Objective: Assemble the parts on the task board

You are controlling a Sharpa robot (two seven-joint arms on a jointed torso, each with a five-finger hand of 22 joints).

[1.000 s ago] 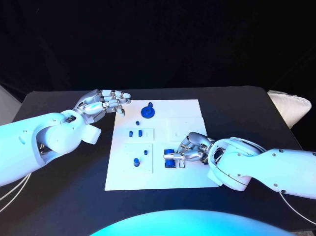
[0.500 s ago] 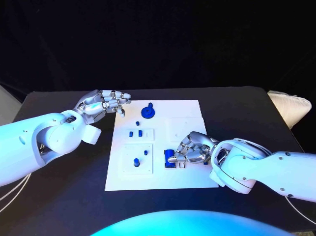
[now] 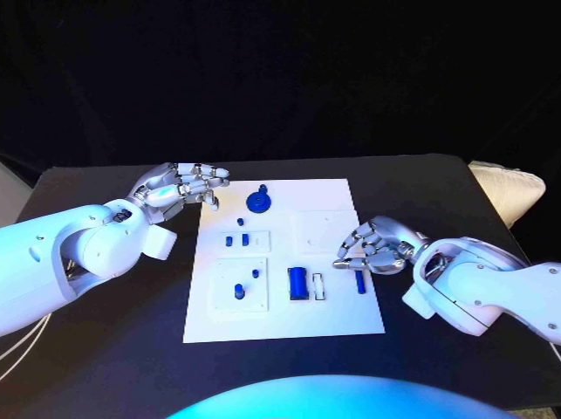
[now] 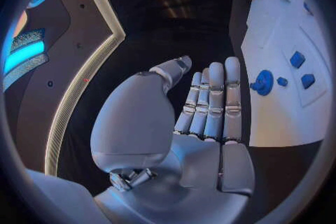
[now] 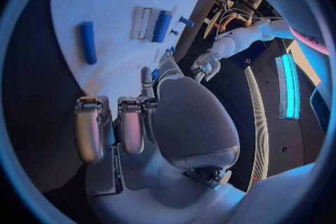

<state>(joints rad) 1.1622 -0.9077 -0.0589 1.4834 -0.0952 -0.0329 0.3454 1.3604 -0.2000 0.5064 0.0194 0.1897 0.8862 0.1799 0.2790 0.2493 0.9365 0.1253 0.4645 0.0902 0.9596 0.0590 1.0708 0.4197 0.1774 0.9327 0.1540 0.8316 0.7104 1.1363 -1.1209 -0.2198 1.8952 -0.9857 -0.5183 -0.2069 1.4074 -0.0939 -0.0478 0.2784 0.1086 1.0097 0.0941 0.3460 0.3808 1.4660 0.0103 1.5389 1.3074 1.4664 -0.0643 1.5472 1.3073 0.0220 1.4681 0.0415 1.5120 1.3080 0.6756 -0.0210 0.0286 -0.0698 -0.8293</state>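
Blue on white, that's your picture: the small parts sit scattered across the board [image 3: 337,319] in the middle of the black desk [image 3: 456,192]. A slim blue peg [image 3: 359,281] lies flat near the board's right edge, just below your right hand [image 3: 374,246], which hovers at that edge with fingers curled in and, as far as you can see, nothing in them. To the peg's left a thicker blue bar [image 3: 297,283] lies beside a pale slot [image 3: 318,286]. Your left hand [image 3: 183,185] hangs off the board's far left corner, fingers loosely bent; the left wrist view shows them straight, side by side, palm bare, holding nothing. A round blue knob [image 3: 260,202] stands near it. Judging by looks, these parts are light, hard and smooth, so expect the peg to roll or skid; pinch it across its middle, from the sides. The right wrist view gives you what the head camera can't: the peg [image 5: 87,42] lying clear of the fingers [image 5: 130,125], with white board all round it. The left wrist view shows the knob [image 4: 263,82] from above, standing proud of the board.
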